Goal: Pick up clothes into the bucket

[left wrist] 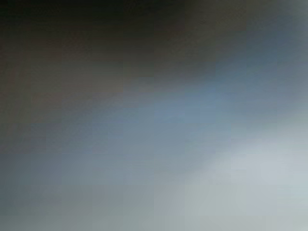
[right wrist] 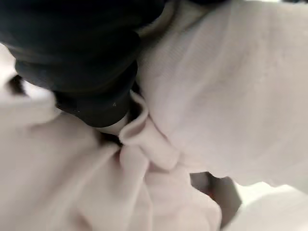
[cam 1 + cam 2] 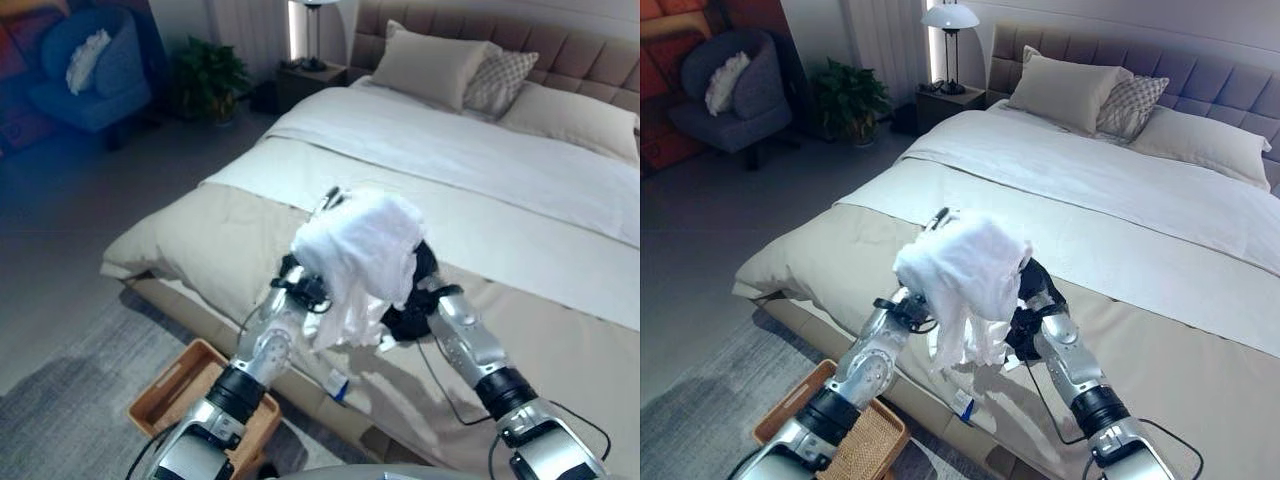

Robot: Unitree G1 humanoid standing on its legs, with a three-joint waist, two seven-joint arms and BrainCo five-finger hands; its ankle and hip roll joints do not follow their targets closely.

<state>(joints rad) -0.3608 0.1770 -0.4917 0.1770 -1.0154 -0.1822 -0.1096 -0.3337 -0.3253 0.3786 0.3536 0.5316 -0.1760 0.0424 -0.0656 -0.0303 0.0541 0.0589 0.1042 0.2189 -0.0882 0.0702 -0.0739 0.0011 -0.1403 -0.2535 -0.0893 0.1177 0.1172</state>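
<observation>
A bunched white garment (image 3: pixel 360 255) is held up in the air over the foot edge of the bed, with loose folds hanging down. My left hand (image 3: pixel 303 288) is under its left side. My right hand (image 3: pixel 420 278) presses into it from the right, its dark cover (image 2: pixel 82 57) against the cloth (image 2: pixel 216 86) in the right wrist view. Both hands are buried in the garment. A woven brown basket (image 3: pixel 175 385) stands on the floor below my left arm, beside the bed.
The bed (image 3: pixel 230 240) has a beige blanket, white sheet and pillows (image 3: pixel 430 65) at the head. A grey rug (image 3: pixel 70 400) lies under the basket. A blue armchair (image 3: pixel 95 70), a plant (image 3: pixel 210 75) and a nightstand (image 3: pixel 310 80) stand at the back left.
</observation>
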